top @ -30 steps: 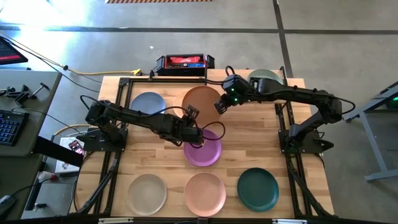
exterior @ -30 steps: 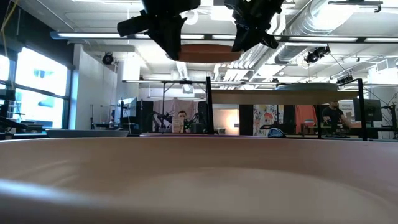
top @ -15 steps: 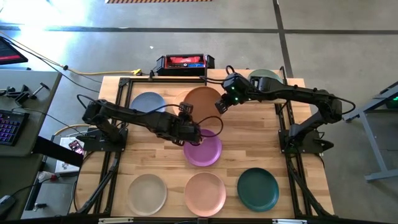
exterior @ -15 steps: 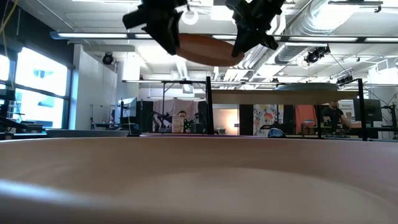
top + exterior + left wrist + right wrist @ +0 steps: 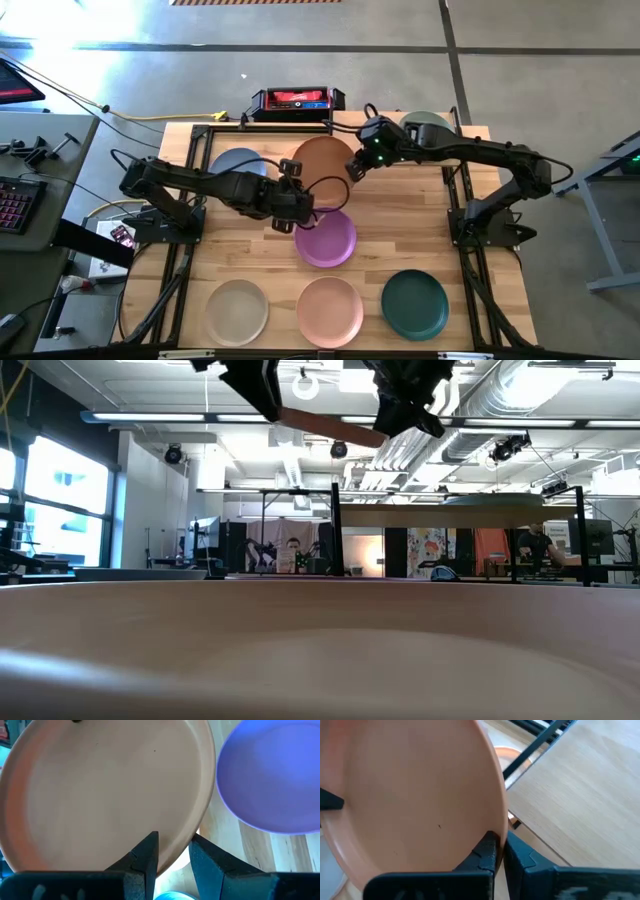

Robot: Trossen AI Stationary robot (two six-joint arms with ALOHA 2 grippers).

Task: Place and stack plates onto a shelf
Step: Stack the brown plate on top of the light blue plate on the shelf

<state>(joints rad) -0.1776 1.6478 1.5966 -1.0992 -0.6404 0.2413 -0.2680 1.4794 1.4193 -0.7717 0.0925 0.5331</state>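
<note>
Both grippers hold the orange plate in the air over the far middle of the table. My left gripper is at the plate's near-left rim and my right gripper at its right rim, the left part open and the right shut on it. The blue plate, purple plate, beige plate, peach plate and dark teal plate lie flat on the table. The pale green plate lies on the shelf at the far right. No pink plate shows. My left gripper pinches the orange plate's rim between its two fingers, one finger on the plate's face and one outside the rim. It holds the higher end of the tilted plate, clear of the table. My right gripper pinches the opposite rim between its two fingers, one finger on the plate's face, coming from the table's right. It holds the lower end of the tilted plate, above the shelf's height.
A red-and-black box sits past the far edge. The purple plate lies just near of the held plate and the blue plate just to its left. The peach plate's rim fills the low view's foreground. People show in the room behind.
The orange plate has risen and tipped from level to tilted, its left end now higher than its right. My left gripper has moved up and toward the table's left and far side, keeping its hold. My right gripper has stayed nearly in place.
</note>
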